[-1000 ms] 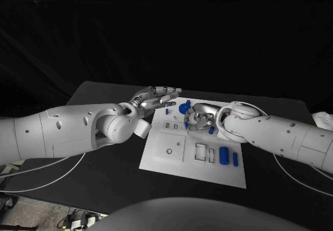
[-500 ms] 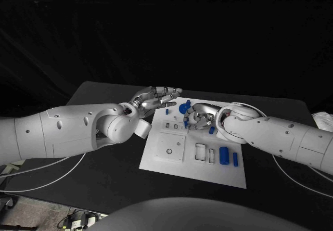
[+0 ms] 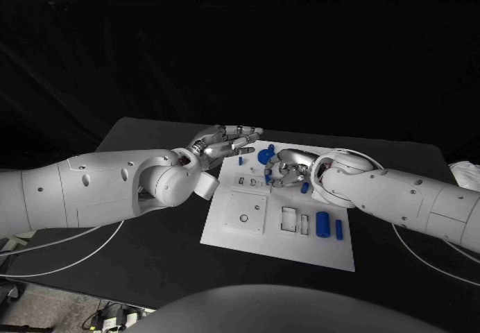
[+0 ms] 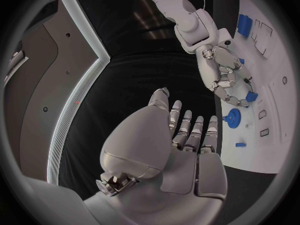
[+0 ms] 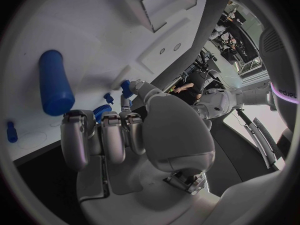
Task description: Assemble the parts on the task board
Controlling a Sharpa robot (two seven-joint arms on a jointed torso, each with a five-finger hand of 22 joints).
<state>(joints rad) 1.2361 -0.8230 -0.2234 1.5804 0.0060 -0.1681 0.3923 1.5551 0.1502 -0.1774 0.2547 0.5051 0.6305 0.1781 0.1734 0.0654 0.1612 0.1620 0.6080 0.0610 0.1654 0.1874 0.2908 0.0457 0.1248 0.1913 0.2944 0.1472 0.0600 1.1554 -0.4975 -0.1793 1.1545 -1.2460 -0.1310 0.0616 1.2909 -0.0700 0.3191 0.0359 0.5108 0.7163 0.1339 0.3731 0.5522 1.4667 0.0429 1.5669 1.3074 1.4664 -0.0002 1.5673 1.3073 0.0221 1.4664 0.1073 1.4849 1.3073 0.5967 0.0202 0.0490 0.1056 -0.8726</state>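
a small blue part (image 4: 250, 96) is pinched in the right hand (image 3: 287, 168) above the board (image 3: 262, 243), frame centre; it should be lowered squarely. the left hand (image 3: 222, 143), upper left, is spread, empty.

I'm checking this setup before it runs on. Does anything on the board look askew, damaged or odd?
Nothing stands out. The task board lies flat, the blue parts rest on it, and the right hand works at its far end.
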